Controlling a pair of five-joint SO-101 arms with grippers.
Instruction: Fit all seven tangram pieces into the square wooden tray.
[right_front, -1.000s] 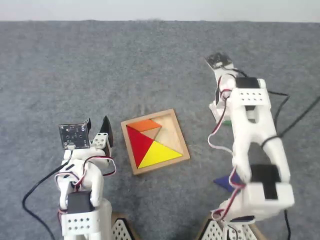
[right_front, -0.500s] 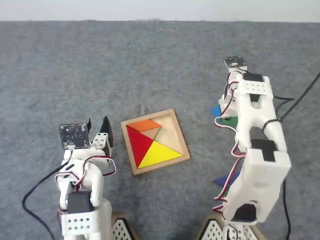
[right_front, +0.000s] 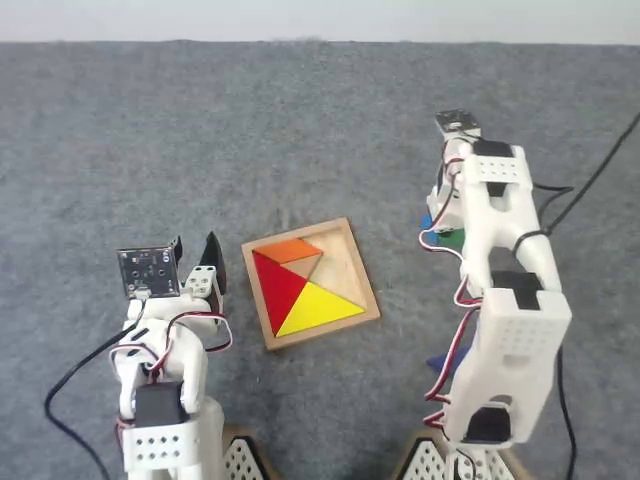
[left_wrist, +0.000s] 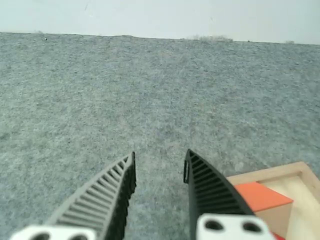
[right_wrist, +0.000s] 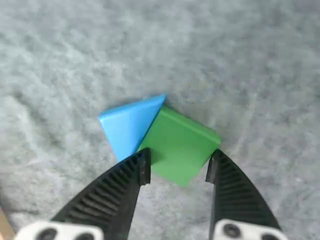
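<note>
The square wooden tray (right_front: 338, 262) lies mid-table and holds an orange piece (right_front: 290, 250), a red triangle (right_front: 275, 285) and a yellow triangle (right_front: 318, 308). To its right, a green square (right_wrist: 182, 145) lies against a light blue triangle (right_wrist: 131, 127) on the felt. My right gripper (right_wrist: 177, 167) is open just above them, its fingers either side of the green square's near corner. The right arm covers most of both in the high view, leaving a green sliver (right_front: 452, 239). My left gripper (left_wrist: 159, 165) hangs open and empty left of the tray, above bare felt.
A dark blue piece (right_front: 445, 360) pokes out from under the right arm, near the front. The tray's corner (left_wrist: 300, 172) with the orange piece (left_wrist: 260, 195) sits beside the left gripper. Grey felt covers the table; wide free room lies behind the tray.
The right arm has swung and straightened, its wrist shifting right then slightly back left over the green and blue pieces. The left arm and tray have not moved.
</note>
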